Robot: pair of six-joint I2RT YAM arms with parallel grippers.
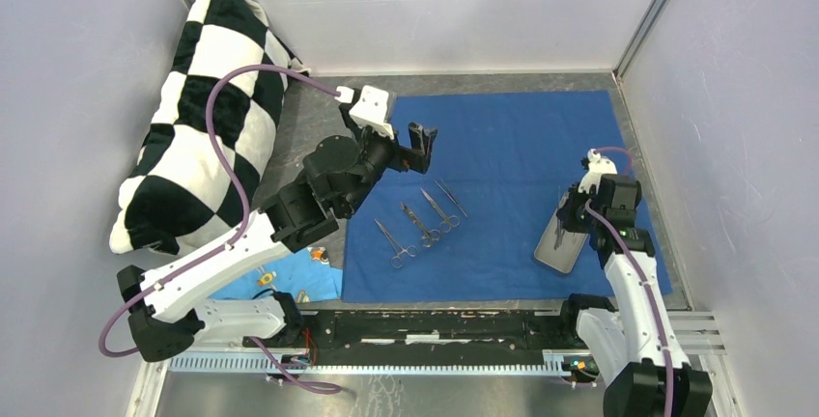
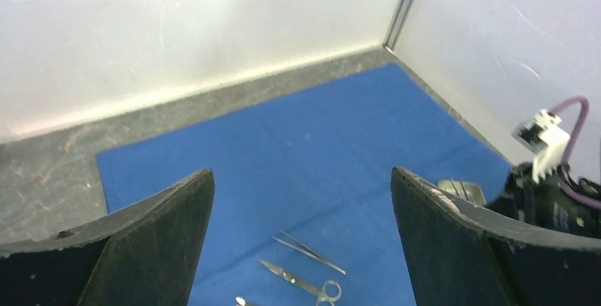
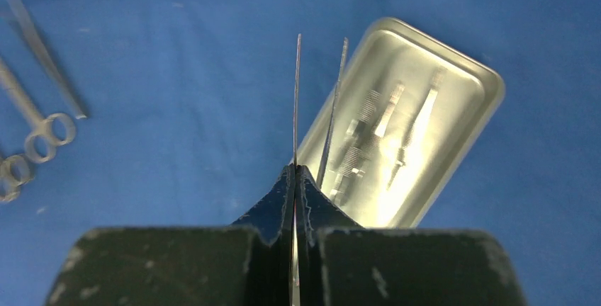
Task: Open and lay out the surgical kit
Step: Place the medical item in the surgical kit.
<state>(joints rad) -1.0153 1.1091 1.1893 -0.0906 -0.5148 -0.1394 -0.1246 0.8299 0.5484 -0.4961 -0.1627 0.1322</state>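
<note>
Just above the steel tray (image 3: pixel 425 129), the right gripper (image 3: pixel 295 178) is pinched tight on the tweezers (image 3: pixel 333 108), not the last piece to place. Left of the tray, four instruments (image 1: pixel 422 224) lie in a row on the unfolded dark blue cloth (image 1: pixel 522 137). Farther left, the left gripper (image 2: pixel 301 175) hangs spread wide, empty.

Overhead and two close wrist views probably share the tray (image 1: pixel 558 255).
</note>
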